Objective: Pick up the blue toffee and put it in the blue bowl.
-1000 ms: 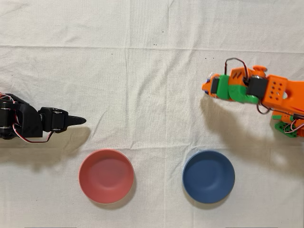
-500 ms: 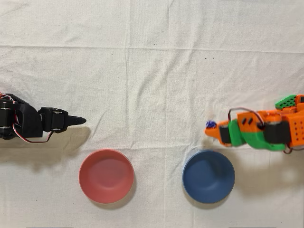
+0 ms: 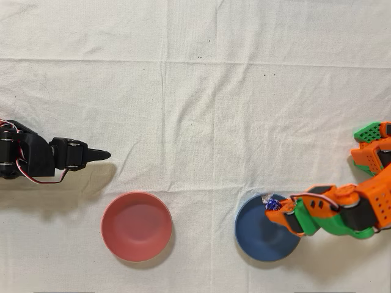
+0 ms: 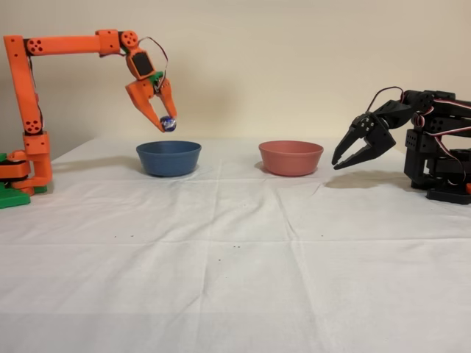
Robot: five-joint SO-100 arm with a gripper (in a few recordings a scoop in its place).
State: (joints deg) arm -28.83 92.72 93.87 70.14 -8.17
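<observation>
The blue toffee (image 4: 168,123) is a small shiny dark-blue sweet held between the tips of my orange gripper (image 4: 166,123), which is shut on it. In the fixed view it hangs a short way above the blue bowl (image 4: 168,157), over the bowl's middle. From overhead the blue toffee (image 3: 272,203) and my gripper (image 3: 274,207) sit over the upper right part of the blue bowl (image 3: 259,235), with the arm reaching in from the right edge.
A pink-red bowl (image 3: 136,226) of the same size stands to the left of the blue one in the overhead view. The idle black arm (image 3: 36,159) rests at the left edge, its gripper pointing toward the middle. A wrinkled white cloth (image 3: 195,110) covers the table.
My arm has swung down the overhead picture with the toffee in its grip, from the upper right, past a spot just above the bowl's rim, to over the blue bowl.
</observation>
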